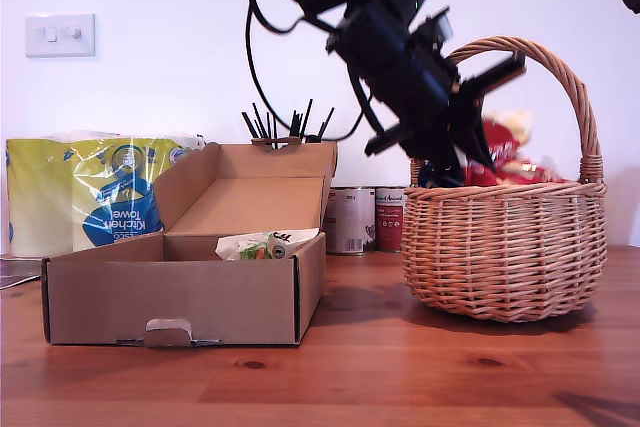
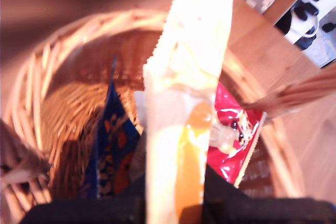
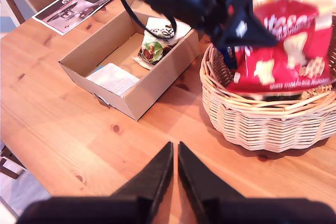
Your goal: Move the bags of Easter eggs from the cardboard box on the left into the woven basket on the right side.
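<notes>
Clamped on a cream-yellow bag (image 2: 184, 103) above the woven basket (image 1: 505, 252) at the exterior view's right: my first gripper (image 1: 455, 162). White-and-green bag (image 1: 262, 244) in cardboard box (image 1: 180, 297), lower left. My second gripper (image 3: 175, 153): jaws together, holding nothing.

A kitchen towel pack (image 1: 100, 192) and two tins (image 1: 365, 219) stand at the back of the wooden table (image 1: 400, 377), with a switch on the wall.
</notes>
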Robot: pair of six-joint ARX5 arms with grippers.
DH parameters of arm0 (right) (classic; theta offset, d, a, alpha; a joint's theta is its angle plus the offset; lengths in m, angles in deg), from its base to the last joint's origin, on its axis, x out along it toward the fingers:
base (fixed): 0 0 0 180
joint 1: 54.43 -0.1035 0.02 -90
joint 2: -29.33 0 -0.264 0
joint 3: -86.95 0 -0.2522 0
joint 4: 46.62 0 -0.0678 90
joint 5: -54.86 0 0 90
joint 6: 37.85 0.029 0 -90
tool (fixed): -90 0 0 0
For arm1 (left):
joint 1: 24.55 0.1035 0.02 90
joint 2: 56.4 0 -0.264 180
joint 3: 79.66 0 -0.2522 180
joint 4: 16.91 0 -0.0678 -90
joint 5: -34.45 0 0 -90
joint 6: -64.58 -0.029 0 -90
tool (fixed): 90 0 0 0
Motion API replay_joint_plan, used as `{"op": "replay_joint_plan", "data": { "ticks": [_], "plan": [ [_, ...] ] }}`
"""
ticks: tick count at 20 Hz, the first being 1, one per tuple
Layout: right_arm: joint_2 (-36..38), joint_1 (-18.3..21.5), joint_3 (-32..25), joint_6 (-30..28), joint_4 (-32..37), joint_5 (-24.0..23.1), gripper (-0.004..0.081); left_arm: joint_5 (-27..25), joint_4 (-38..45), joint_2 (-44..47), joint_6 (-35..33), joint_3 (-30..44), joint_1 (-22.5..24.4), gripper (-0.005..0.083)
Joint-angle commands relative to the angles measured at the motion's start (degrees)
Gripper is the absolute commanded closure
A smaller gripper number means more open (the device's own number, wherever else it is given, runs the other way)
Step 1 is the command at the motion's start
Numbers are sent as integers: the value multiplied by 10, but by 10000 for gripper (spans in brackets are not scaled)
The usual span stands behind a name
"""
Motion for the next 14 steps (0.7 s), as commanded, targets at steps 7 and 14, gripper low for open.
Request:
{"op": "replay_joint_plan", "data": {
  "ticks": [7,14],
  "plan": [
    [0,-2,5,-2,3,-1,783,44,-35,-17,-38,-1,6,412],
    [0,-2,5,-2,3,-1,782,55,-141,78,-105,-1,21,414]
  ]
}}
